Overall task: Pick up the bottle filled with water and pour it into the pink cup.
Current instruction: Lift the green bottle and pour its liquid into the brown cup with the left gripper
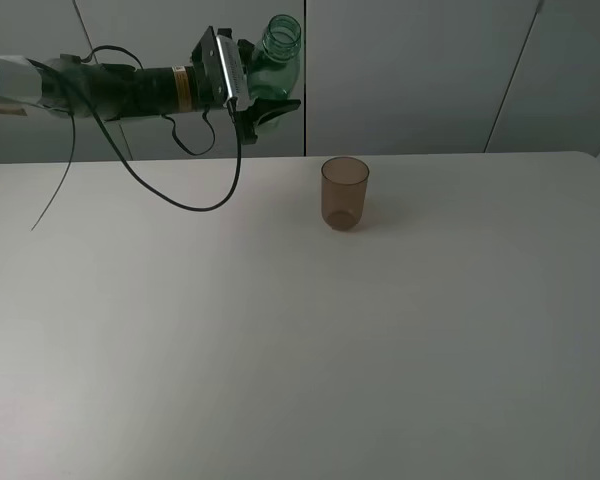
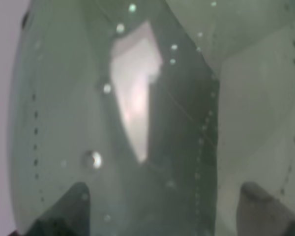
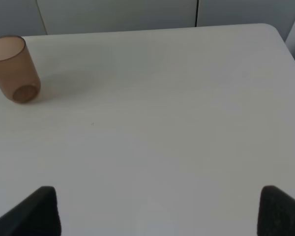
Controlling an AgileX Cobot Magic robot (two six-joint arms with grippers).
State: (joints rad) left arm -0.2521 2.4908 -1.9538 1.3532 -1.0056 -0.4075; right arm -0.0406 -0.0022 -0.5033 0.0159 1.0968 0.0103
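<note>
My left gripper (image 1: pixel 265 85) is shut on the green transparent bottle (image 1: pixel 277 62) and holds it high above the table's far edge, its open neck pointing up and slightly right. In the left wrist view the bottle (image 2: pixel 137 123) fills the frame between the two fingertips (image 2: pixel 69 211). The pink cup (image 1: pixel 344 193) stands upright on the table, to the right of and below the bottle, apart from it. It also shows in the right wrist view (image 3: pixel 12 68). My right gripper (image 3: pixel 157 211) is open over bare table, away from the cup; it is out of the exterior view.
The white table (image 1: pixel 280 350) spans the scene, with grey wall panels (image 1: pixel 410 70) behind it. A black cable (image 1: pixel 180 195) hangs from the left arm down toward the table's far left.
</note>
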